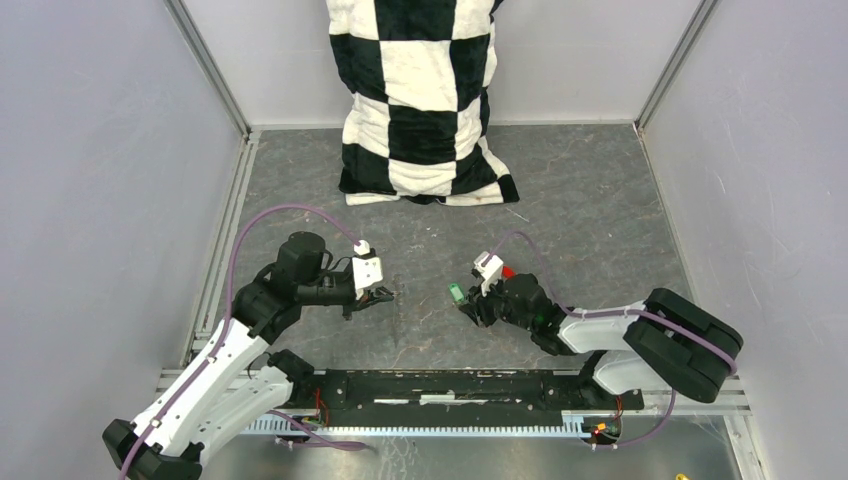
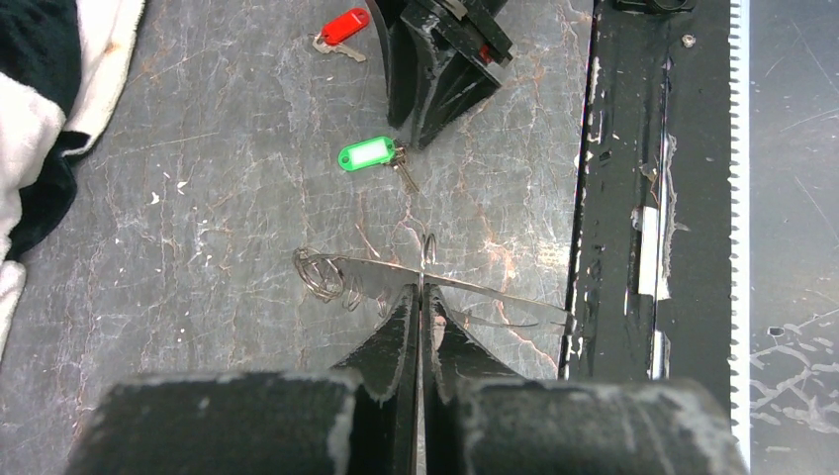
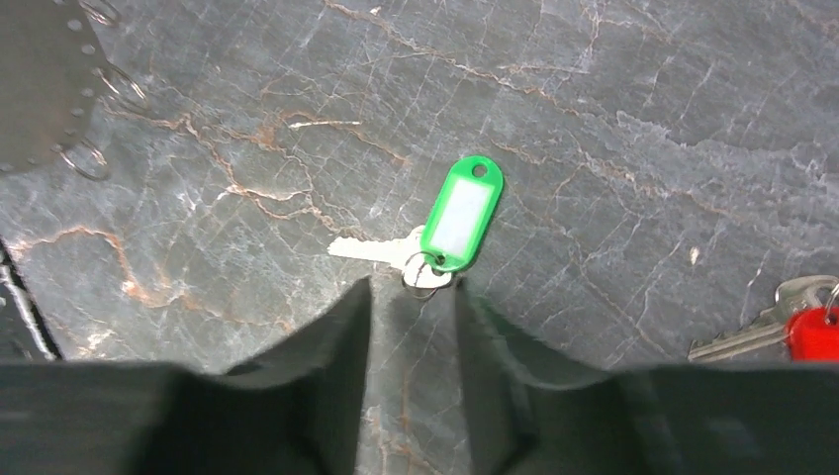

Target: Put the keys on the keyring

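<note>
My left gripper is shut on the thin metal plate of the keyring. The plate runs sideways across its fingertips, and the small links hang at its left end. The green key lies flat on the table with its blade pointing left. My right gripper is open and low, with its fingertips just short of the key's small ring. The red key lies at the right edge of the right wrist view. From the top view, the left gripper faces the right gripper, with the green key and the red key by the right one.
A black-and-white checkered cushion leans at the back of the table. A black rail runs along the near edge between the arm bases. Grey walls close in both sides.
</note>
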Motion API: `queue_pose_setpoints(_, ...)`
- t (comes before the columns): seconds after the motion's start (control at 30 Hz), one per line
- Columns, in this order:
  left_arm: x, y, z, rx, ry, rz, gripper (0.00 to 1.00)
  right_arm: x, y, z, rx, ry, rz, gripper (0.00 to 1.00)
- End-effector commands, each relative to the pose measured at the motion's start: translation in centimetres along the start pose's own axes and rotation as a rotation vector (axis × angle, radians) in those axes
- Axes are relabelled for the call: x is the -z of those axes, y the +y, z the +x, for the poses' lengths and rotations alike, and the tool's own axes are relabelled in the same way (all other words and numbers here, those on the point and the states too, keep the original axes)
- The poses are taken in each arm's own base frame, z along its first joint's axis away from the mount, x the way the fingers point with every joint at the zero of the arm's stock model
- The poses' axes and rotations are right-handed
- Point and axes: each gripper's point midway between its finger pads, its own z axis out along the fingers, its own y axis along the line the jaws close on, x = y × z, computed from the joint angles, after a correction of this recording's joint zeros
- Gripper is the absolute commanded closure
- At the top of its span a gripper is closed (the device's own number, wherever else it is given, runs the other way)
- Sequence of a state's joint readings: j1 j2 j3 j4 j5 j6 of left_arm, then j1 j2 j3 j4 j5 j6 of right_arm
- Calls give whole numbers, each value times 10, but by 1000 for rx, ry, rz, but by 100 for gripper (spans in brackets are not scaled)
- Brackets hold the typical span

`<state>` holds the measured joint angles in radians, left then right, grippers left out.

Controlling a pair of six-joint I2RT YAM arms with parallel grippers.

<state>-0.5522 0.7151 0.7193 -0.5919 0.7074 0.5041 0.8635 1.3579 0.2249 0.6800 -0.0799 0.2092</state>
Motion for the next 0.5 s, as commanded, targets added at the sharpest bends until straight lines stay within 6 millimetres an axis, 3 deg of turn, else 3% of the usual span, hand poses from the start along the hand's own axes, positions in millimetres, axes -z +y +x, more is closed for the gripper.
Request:
queue_pose_setpoints(0.0,5,5,-26,-26,-70,-22,98,5,6,-19,-33,-72,-20,53)
queue_pose_setpoints(0.07,5,5,-27,-27,-73,-19,98,10,7,-27,-28,-94,-26,42)
queue_pose_setpoints(0.2,6,5,-30,-33,-78,-17,98,24,3,-50,-22,-164,11,33)
queue_pose_setpoints(0.23,6,5,-31,-34,-80,-17,98,29,-1,-56,-54,-187,44,26)
queue_pose_setpoints(0.27,7,5,-32,-38,-81,-19,98,33,-8,-59,-86,-189,84,6)
queue_pose_setpoints(0.3,7,6,-32,-43,-82,-22,98,35,-10,-58,-106,-188,91,2)
queue_pose_setpoints(0.47,9,9,-35,-62,-84,-37,98,23,12,-52,-21,-62,-54,2)
